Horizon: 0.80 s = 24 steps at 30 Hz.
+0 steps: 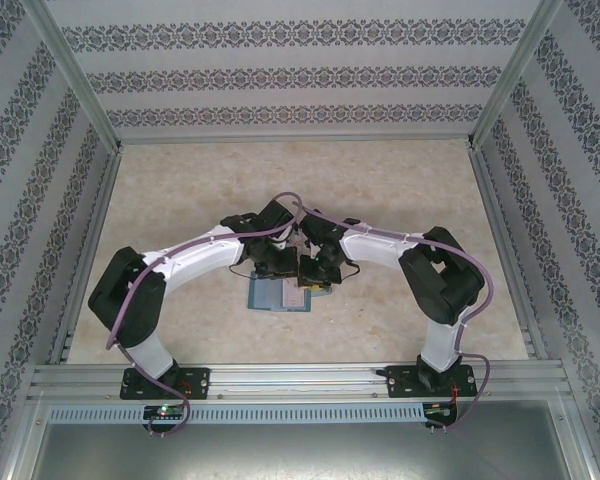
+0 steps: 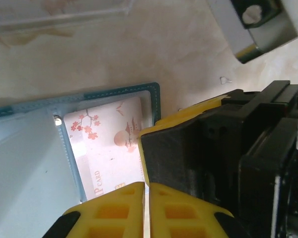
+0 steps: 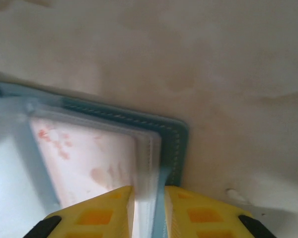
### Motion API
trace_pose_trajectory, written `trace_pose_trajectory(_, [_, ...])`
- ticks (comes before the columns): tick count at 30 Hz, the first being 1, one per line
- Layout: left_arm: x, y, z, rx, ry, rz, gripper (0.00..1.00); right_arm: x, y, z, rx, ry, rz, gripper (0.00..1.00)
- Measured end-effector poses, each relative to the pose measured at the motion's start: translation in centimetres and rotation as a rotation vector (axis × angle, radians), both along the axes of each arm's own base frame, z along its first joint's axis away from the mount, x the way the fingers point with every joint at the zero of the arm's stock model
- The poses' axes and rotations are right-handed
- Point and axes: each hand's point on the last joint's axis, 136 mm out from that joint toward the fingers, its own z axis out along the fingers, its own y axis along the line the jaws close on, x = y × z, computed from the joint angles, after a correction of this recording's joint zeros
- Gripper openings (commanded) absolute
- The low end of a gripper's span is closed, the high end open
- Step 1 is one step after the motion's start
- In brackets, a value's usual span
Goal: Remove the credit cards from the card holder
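Nearest, the left fingers [image 2: 109, 210] are standing almost together, with only a pale sliver showing between them. They are right at the near corner of the pale card [image 2: 107, 136]; whether they are actually touching or pinching it I cannot tell, since that spot is lying under their tips. Just to their right, the right fingers [image 3: 97, 215] are standing narrow and part open over the card holder's edge. Its grey-blue inner panels and teal cover are running in between them, but they are not closed on it. Just ahead of both pairs of fingers the holder is lying open and flat on the surface [image 3: 213, 59]. The pale card, printed with reddish blossoms, is sitting inside its pocket with its edges lying within the teal stitched border. Farther beyond the fingers, past the holder's far edge, a clear tray [image 2: 64, 17] is resting on the surface. By my reading the task is already under way: the holder is already opened, but this card is not yet looking drawn out of its pocket at all. What is remaining is sliding this card free, setting it down, and then emptying whatever other cards the panels are hiding, a number I cannot tell from here.
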Motion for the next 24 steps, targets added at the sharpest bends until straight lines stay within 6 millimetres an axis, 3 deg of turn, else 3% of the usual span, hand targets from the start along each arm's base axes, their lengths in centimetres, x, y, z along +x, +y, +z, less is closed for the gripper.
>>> trace_pose_trajectory(8, [-1.0,0.2,-3.3,0.017,0.095,0.008,0.08,0.2,0.5,0.0,0.023,-0.007,-0.014,0.23])
trace_pose_trajectory(24, [-2.0,3.2,-5.6,0.079,0.135,0.074,0.04,0.2,0.4,0.0,0.031,-0.011,-0.019,0.21])
